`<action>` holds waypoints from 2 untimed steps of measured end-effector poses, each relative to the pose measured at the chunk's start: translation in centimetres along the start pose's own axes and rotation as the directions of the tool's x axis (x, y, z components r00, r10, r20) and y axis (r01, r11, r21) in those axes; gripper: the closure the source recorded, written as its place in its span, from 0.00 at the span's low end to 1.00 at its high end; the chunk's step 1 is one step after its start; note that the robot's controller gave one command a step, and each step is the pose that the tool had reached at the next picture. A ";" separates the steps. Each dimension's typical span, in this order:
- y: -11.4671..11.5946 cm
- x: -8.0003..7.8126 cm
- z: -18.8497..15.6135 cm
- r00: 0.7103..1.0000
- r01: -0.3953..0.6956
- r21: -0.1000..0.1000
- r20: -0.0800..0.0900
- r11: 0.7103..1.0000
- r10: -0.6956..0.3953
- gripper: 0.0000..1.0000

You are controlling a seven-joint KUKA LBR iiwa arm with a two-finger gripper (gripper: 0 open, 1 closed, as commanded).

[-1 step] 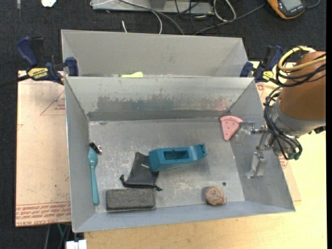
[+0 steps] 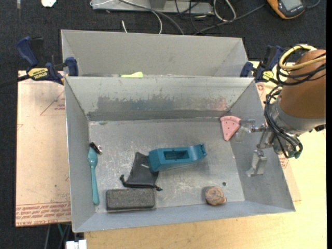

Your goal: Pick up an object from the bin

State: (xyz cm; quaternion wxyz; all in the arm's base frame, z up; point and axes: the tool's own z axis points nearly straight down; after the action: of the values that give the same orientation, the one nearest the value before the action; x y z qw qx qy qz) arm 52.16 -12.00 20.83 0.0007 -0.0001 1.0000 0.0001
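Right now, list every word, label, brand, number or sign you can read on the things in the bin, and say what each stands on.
None can be read.
The teal tape dispenser, teal spoon, grey block, black piece, pink wedge and brown lump show no lettering, numbers or signs that can be made out.
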 end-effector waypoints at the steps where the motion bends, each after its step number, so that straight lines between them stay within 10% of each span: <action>1: 3.1 1.4 4.9 0.989 0.145 0.000 0.002 0.989 -0.145 0.00; 2: 8.4 -0.4 5.2 0.994 0.108 0.002 0.007 0.994 -0.108 0.00</action>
State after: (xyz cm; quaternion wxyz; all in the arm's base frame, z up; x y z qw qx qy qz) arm 52.60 -3.65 15.67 0.0040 -0.0543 0.9985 -0.0006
